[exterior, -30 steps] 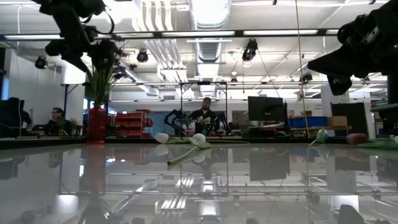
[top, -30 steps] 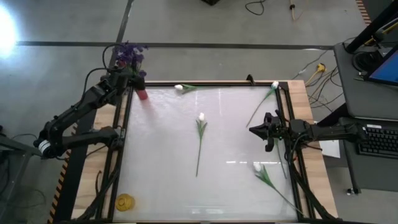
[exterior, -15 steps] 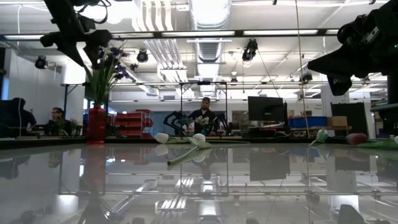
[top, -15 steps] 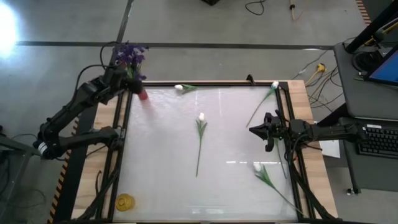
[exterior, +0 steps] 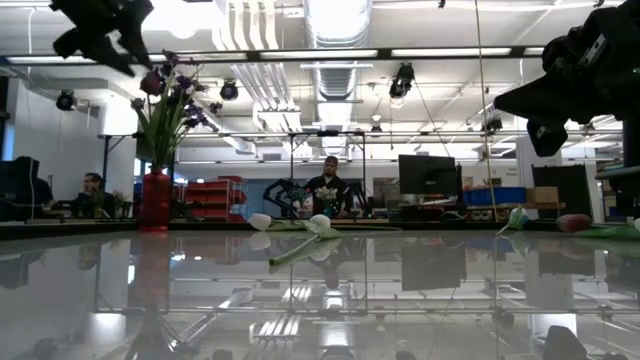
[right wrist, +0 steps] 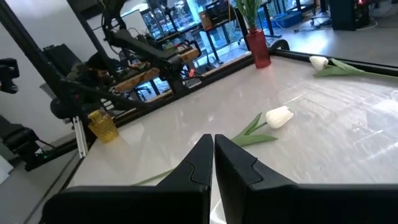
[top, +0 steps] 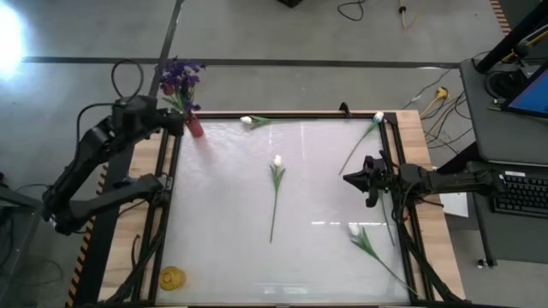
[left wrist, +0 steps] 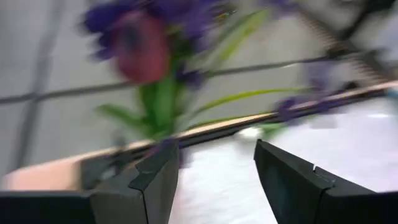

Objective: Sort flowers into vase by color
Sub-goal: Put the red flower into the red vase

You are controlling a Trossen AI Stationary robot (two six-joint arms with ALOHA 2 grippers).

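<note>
The red vase (top: 196,128) is standing at the far left corner of the white surface (top: 223,214), already carrying the purple blossoms (top: 177,72) and what seems to be the dark red tulip (left wrist: 140,46), though the left wrist view is smeared. The left gripper (top: 169,122) is hanging just beside the vase, off the surface's edge, its fingers (left wrist: 142,180) spread with nothing between them. The right gripper (top: 356,179) is waiting over the right side, its fingers (right wrist: 193,163) pressed together and carrying nothing.

Four white tulips are lying loose on the surface: one at the far edge (top: 247,121), one in the middle (top: 277,161), one near the far right corner (top: 378,117) and one at the near right (top: 354,229).

These flowers are looking light and limp, with thin stems likely to bend and buds likely to bruise. The safest hold is probably a gentle pinch on the stem a little below the bud, so the long stem is hanging straight for the vase mouth.
</note>
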